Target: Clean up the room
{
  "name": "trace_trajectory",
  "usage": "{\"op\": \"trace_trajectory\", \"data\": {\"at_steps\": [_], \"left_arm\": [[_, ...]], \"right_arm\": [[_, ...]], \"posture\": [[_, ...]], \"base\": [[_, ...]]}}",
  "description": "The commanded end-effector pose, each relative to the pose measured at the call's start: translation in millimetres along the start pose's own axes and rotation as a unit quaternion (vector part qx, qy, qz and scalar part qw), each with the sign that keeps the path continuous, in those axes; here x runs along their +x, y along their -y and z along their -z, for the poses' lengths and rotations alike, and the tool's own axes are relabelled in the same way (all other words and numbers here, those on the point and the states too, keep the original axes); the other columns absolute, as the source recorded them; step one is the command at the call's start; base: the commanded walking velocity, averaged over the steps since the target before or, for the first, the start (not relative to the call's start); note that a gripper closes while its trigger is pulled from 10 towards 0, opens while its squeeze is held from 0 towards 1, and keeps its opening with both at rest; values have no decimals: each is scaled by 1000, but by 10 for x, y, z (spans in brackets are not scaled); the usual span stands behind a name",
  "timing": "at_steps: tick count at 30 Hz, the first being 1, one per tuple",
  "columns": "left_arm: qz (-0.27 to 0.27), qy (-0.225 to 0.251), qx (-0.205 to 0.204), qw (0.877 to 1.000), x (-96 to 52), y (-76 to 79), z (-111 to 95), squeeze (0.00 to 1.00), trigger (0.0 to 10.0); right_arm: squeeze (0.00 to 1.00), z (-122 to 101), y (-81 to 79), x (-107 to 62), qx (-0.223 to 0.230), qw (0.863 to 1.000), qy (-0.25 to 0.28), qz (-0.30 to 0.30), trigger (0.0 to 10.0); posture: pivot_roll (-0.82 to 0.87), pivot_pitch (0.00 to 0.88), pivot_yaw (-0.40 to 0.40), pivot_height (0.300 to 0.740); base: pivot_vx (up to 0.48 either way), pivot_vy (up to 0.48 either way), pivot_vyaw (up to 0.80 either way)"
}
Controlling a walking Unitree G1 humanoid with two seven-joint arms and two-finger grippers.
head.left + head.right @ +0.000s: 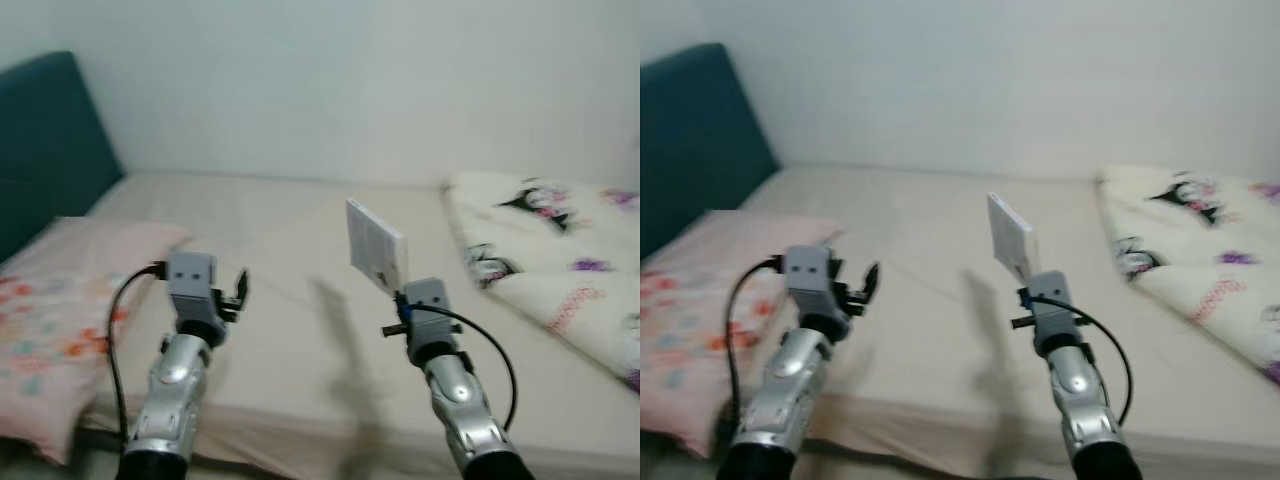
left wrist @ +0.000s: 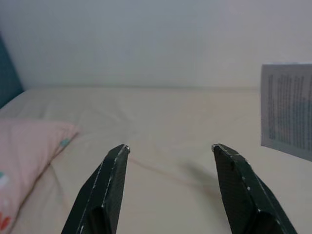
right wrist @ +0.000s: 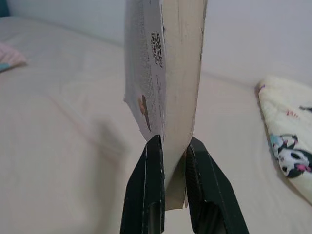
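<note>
White pages and a pale cover mark the book (image 3: 165,83), which the right gripper (image 3: 170,146) pinches by its lower edge, the two black fingers pressed against either face. The book stands nearly upright above the gripper, long axis pointing up and tilted a little toward the robot's left, held in the air over the middle of the bed (image 1: 290,260) and touching nothing else.

The left gripper (image 2: 170,151) hovers over the near edge of the bed, fingers spread and holding nothing; from its wrist camera the book shows off to one side, well apart from the fingers.

A pink floral pillow (image 1: 60,310) lies at the bed's left end against a dark teal headboard (image 1: 45,140). A cream patterned quilt (image 1: 560,250) is bunched at the right end.

Since the book is already in the right gripper, the coming move likely belongs to that arm: carrying the book off the bed to wherever it is kept. The grip is low on a tall, thin thing, so it could swing or slip if moved fast.
</note>
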State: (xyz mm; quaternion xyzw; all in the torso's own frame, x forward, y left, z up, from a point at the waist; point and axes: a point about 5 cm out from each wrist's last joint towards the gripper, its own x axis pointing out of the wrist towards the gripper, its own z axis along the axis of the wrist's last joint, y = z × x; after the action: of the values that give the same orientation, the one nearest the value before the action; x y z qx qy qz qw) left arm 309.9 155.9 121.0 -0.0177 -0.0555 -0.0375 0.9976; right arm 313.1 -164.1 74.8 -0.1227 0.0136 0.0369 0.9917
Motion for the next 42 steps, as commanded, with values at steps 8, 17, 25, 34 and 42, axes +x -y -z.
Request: {"op": "trace_trajectory", "data": {"at_steps": [8,17,25,34,42], "left_arm": [[-1,-1,2,1000,-5,-38,-2,0,10000],[11,-2,26,1000,10,-7,-24,0,10000],[20,-2,32,999,21,32,-26,0,10000],[22,-1,19,1000,21,38,-27,0,10000],[17,-11,29,999,27,26,-8,0,10000]], "right_arm": [[0,-117,-18,44,8,1000,28,4,10000],[0,-112,-29,45,10,1000,28,4,10000],[0,-115,-32,49,12,999,29,7,10000],[0,-117,-29,55,15,999,31,9,10000],[0,-138,-37,75,12,999,32,5,10000]], "posture": [[90,0,-17,739],[93,0,-10,739],[94,0,-3,739],[99,0,-2,739],[99,0,-2,739]], "base": [[0,396,0],[0,158,0],[0,-480,0],[0,-320,0],[0,0,0]]}}
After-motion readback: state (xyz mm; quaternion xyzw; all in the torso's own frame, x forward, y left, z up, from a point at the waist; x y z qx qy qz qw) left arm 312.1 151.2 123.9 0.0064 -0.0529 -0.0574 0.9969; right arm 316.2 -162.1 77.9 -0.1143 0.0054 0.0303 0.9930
